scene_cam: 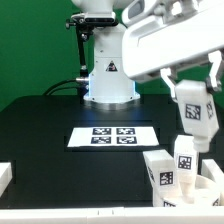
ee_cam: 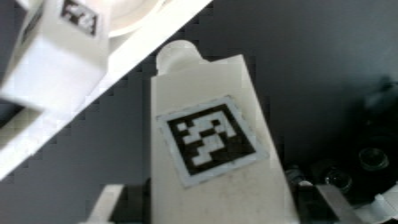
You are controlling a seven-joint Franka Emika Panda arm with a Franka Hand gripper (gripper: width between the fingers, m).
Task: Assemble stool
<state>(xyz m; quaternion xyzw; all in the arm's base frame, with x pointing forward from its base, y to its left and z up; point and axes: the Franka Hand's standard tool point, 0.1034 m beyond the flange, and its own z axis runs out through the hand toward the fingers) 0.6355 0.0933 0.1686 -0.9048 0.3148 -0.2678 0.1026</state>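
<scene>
The black table (scene_cam: 40, 130) has the marker board (scene_cam: 113, 137) lying flat in its middle. At the exterior view's right, the round seat (scene_cam: 212, 195) has two legs (scene_cam: 185, 160) standing in it. The gripper (scene_cam: 192, 92) holds a third leg (ee_cam: 210, 125) above them, pinched between its fingers.

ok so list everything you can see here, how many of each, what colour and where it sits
held leg: one, white with a black-and-white tag, in the gripper above the exterior view's right; fills the wrist view.
legs in the seat: two, white with tags, standing at the exterior view's lower right.
seat: one, white, round and rimmed, partly cut off at the exterior view's lower right corner.
marker board: one, white with four tags, flat at mid-table.
table: one, black.
arm base: one, white, at the back.
gripper: one, white, closed on the held leg.
</scene>
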